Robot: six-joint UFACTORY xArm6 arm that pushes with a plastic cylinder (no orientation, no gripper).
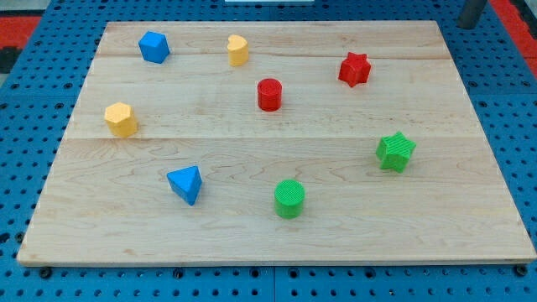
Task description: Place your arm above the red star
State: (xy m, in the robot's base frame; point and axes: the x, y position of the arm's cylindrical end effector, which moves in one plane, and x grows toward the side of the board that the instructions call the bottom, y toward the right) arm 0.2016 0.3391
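The red star [354,69] lies on the wooden board [277,226] at the upper right. My dark rod enters at the view's top right corner, and my tip [466,25] is just beyond the board's top right corner, up and to the right of the red star and well apart from it. A red cylinder [269,94] stands left of the star and a little lower.
A blue block [153,46] and a yellow heart-like block [238,49] sit near the top edge. A yellow hexagonal block [121,119] is at the left. A blue triangular block [185,184], a green cylinder [289,199] and a green star [395,152] lie lower down.
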